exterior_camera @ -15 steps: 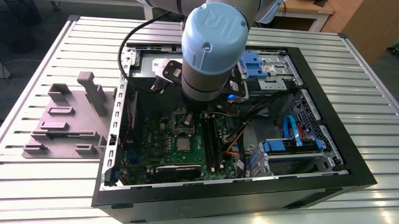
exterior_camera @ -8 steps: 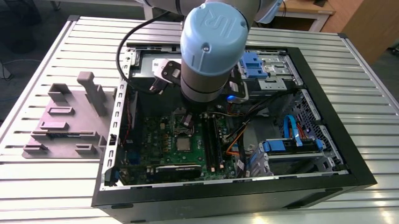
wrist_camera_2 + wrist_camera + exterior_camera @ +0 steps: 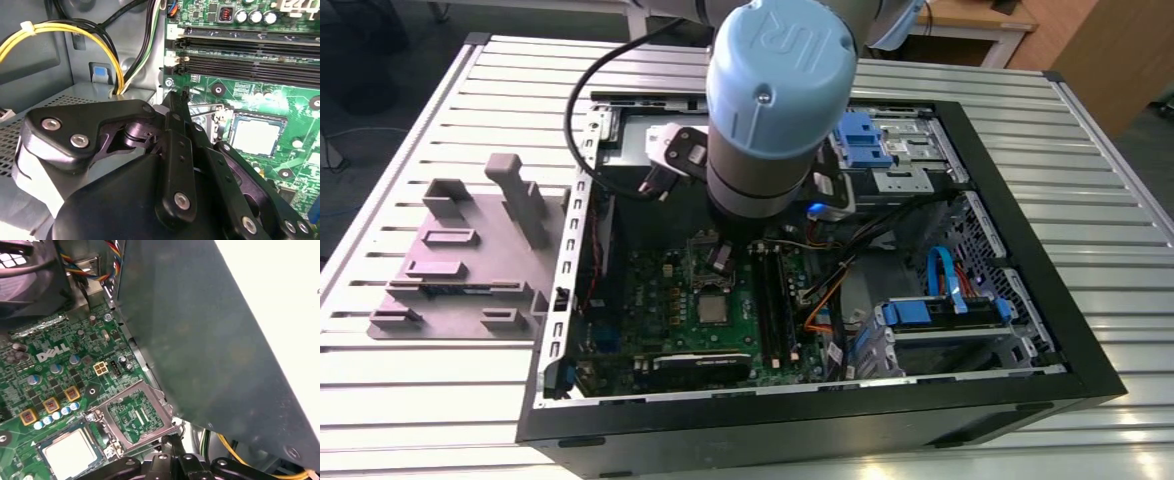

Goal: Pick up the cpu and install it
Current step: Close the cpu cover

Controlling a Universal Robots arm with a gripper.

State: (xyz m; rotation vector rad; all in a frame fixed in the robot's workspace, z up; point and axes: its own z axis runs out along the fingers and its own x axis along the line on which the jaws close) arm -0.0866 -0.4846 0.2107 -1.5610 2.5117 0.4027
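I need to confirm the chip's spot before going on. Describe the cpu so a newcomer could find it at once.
Look inside the open computer case at the green motherboard. The cpu lies flat in the socket near the board's middle, beside the long black memory slots. In both wrist views it is the one plain silver square, next to the flipped-open socket frame.

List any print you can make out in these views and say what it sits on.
White logo on the motherboard: a brand mark, not quoted.
Raised mark on the arm's blue cap: likewise.
Fine white lettering beside the memory slots: too small to read.
cpu lid: nothing legible.
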